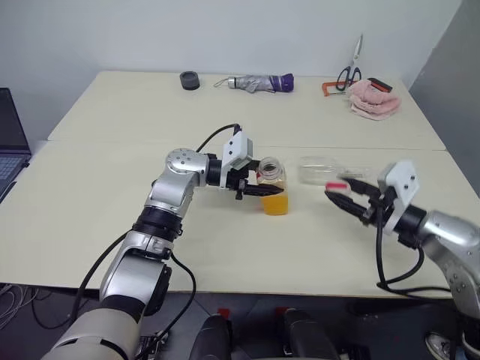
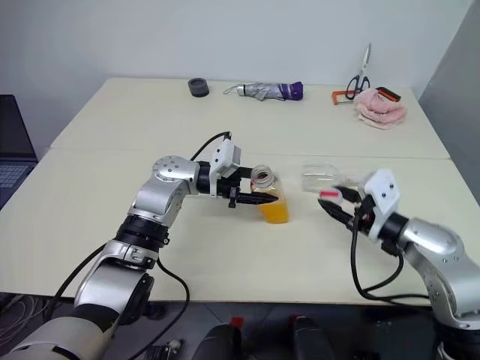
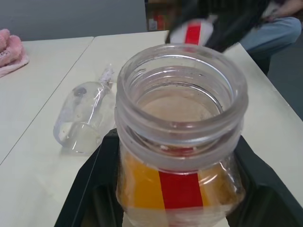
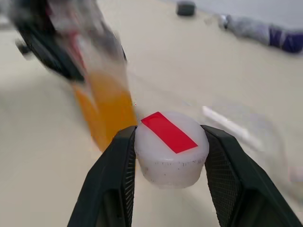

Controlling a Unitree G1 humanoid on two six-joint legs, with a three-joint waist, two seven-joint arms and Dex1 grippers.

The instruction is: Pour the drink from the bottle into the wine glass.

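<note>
Spanning the whole scene, a pale table (image 1: 112, 225) carries everything, and a laptop (image 1: 11, 142) sits at its left edge. Near the middle the left gripper (image 1: 255, 185) reaches in from the left with its fingers closed on the bottle (image 1: 273, 187), which is held upright above the table with its mouth uncapped. The left wrist view looks down on the open threaded neck, with both black fingers pressed against the bottle's sides. Orange drink (image 1: 276, 203) fills the lower part of the bottle, and a red stripe (image 3: 180, 191) runs down its side.

To the right of the bottle the glass (image 1: 330, 169) lies on its side on the table, empty, well apart from the bottle, with its bowl toward the bottle. Just in front of it the right gripper (image 1: 346, 196) hovers above the table, its two fingers partly open and clamped on the white cap (image 4: 171, 147), which bears a red strip (image 4: 168, 132) across its top. This gripper and the cap are clear of the bottle.

Along the far edge lie a folded umbrella (image 1: 259, 82), a pink cloth (image 1: 373, 100), scissors (image 1: 350, 69), a red-handled tool (image 1: 328, 88) and a small black ring (image 1: 190, 79)
</note>
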